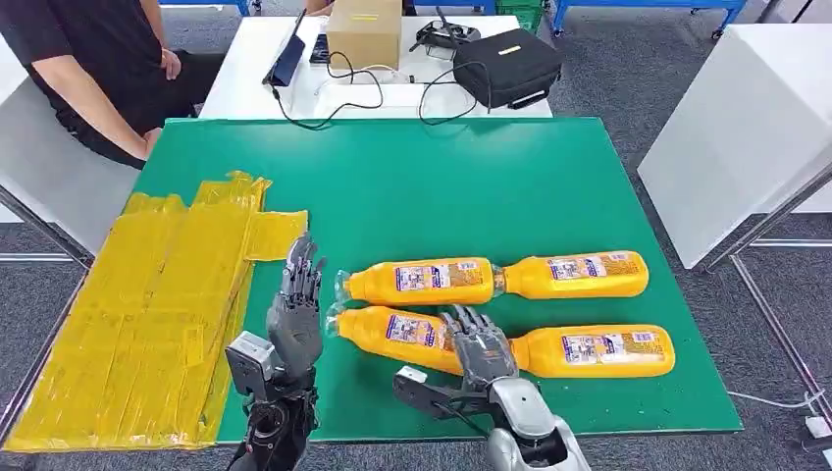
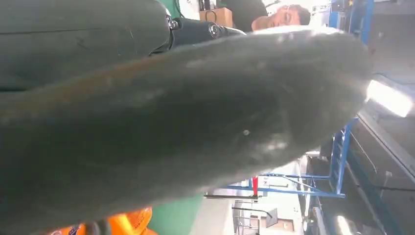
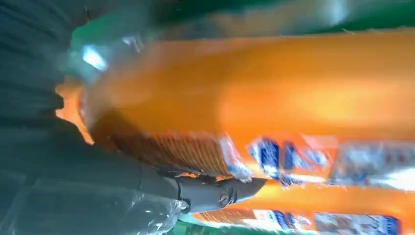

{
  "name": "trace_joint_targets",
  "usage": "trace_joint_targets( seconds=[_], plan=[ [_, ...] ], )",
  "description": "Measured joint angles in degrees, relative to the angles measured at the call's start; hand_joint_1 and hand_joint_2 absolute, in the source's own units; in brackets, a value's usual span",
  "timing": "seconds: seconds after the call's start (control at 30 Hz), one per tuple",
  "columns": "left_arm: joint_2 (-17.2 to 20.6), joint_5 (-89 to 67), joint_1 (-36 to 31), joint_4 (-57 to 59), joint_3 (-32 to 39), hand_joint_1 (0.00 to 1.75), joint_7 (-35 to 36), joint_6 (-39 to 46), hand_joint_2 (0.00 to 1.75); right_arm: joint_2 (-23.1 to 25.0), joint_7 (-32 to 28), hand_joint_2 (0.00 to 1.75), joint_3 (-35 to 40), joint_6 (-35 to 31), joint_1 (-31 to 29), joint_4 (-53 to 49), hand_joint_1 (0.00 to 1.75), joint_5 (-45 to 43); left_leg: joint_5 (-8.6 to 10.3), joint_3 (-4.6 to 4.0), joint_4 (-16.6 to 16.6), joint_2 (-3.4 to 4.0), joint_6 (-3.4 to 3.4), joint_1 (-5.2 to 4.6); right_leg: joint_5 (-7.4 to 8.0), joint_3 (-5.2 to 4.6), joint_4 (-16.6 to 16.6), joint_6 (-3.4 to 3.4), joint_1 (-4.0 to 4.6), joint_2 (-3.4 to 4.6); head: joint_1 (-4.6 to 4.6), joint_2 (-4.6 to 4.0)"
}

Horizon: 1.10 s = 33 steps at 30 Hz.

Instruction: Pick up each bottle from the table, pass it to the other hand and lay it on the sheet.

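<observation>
Sheet (image 1: pixel 147 324) of yellow film lies on your left of the green table (image 1: pixel 442 186). Your left hand (image 1: pixel 297 309) stands just beside it, fingers straight and apart, holding nothing. Four orange bottles lie on their sides, long axes across the table, in two rows: far-left bottle (image 1: pixel 422 282), far-right bottle (image 1: pixel 579 275), near-left bottle (image 1: pixel 392 329), near-right bottle (image 1: pixel 594 350). Their blue-and-white labels are too small to read. Your right hand (image 1: pixel 479 343) rests on the near-left bottle; whether its fingers grip it, you cannot tell.
</observation>
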Motion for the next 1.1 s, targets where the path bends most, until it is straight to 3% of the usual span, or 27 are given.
trace_joint_targets(
  seconds=[0.4,0.83,1.1],
  plan=[
    [-0.1,0.2,-1.1,0.4,-0.2,0.00,0.0,0.3,0.00,-1.6,-4.7,1.75,-4.7,1.4,-2.8,4.6,1.75,-4.2,-0.24,0.65,0.0,0.16,-0.11,0.03,-0.09,0.04,0.0,-0.04,0.02,0.20,-0.02,0.00],
    [-0.2,0.2,-1.1,-0.3,-0.2,0.00,0.1,0.7,0.00,-0.6,-7.1,1.75,-6.3,-0.1,-8.2,13.1,1.75,-5.3,-0.64,1.63,-0.1,0.43,0.04,0.05,-0.34,0.81,-0.1,-0.03,0.03,0.43,0.00,0.00],
    [-0.2,0.4,-1.8,-0.3,0.0,0.00,0.0,1.0,0.00,-1.0,-10.9,1.75,-6.6,-5.2,-13.8,22.8,1.75,-7.0,-0.70,1.83,-0.1,0.47,0.08,0.05,-0.36,0.99,-0.1,-0.02,0.02,0.49,-0.02,0.00]
  ],
)
